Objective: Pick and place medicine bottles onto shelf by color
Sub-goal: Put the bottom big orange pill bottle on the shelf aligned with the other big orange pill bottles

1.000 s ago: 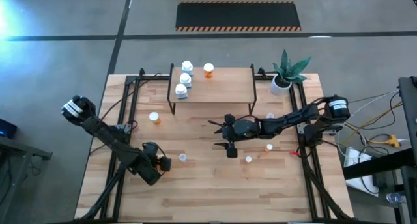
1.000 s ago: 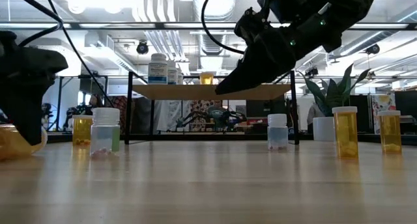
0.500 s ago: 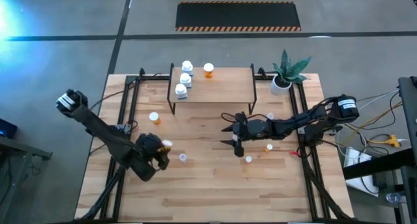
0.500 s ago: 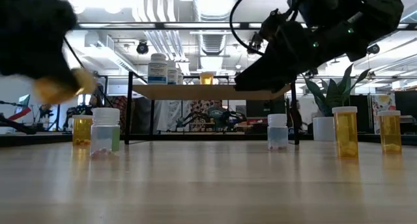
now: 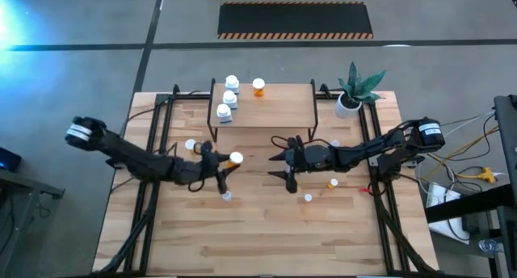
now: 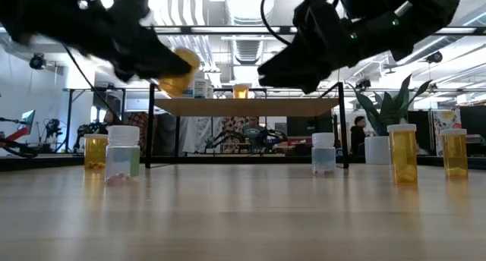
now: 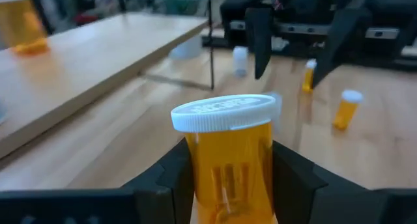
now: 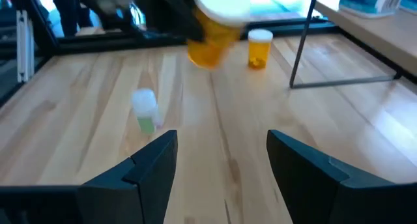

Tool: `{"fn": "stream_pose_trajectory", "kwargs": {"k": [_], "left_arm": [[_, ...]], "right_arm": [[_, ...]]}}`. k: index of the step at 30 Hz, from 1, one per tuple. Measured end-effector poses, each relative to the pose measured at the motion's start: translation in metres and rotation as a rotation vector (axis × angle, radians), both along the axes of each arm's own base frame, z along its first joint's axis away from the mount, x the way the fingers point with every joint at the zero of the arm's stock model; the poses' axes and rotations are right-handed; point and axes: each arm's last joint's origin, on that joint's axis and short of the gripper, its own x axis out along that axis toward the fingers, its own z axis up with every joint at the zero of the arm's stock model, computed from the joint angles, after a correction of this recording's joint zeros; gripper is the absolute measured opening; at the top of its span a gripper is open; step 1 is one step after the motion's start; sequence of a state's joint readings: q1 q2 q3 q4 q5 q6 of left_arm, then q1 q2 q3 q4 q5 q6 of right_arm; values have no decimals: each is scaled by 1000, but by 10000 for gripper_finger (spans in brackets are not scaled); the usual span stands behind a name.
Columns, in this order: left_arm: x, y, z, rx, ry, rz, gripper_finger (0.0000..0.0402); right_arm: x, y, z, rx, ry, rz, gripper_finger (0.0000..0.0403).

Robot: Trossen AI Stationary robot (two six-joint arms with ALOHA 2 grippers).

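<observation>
High view: my left pincer (image 5: 226, 164) is closed on 1 orange bottle (image 5: 235, 158) and holds it above the tabletop (image 5: 242, 229), just in front of the shelf (image 5: 283, 108). The cap points mostly up, so the bottle's long axis is nearer upright, somewhat tilted. On the shelf I see 3 white bottles (image 5: 230, 98) in a row at its left end and 1 orange bottle on the shelf (image 5: 258, 86) beside them. The place for my bottle, I judge, is next to that one, so it lies away from me and a little to the right of the pincer. The left arm is clearly the nearer one for this. The right pincer (image 5: 288, 164) hangs with fingers apart and empty, between the shelf and 2 small bottles (image 5: 320, 190) on the tabletop.

Low view: the held bottle is in the air at about the height of the shelf board, tilted, not fully upright.

Left wrist view: the 2 fingers (image 7: 163, 175) press the orange body from both sides, white cap free above them. The shelf edge runs beside it.

Right wrist view: the fingers (image 8: 146, 168) stand wide apart with nothing between. A clear bottle (image 8: 144, 109) with green inside stands ahead on the tabletop.
</observation>
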State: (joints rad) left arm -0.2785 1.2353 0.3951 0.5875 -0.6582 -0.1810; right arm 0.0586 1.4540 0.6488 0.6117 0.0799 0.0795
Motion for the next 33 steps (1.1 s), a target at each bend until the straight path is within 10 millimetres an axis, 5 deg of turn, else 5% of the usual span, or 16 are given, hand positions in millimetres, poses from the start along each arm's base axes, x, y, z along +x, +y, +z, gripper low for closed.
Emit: {"fn": "stream_pose_trajectory", "kwargs": {"k": [6, 16, 23, 33], "left_arm": [[4, 26, -45, 106, 10, 12, 134], [28, 26, -101, 123, 155, -31, 135], [34, 24, -110, 106, 99, -73, 192], [16, 25, -108, 92, 142, -138, 303]], "right_arm": [[4, 1, 5, 38, -20, -8, 226], [7, 1, 8, 79, -28, -21, 226], [21, 2, -5, 72, 17, -21, 226], [59, 0, -34, 68, 177, -40, 231]]}}
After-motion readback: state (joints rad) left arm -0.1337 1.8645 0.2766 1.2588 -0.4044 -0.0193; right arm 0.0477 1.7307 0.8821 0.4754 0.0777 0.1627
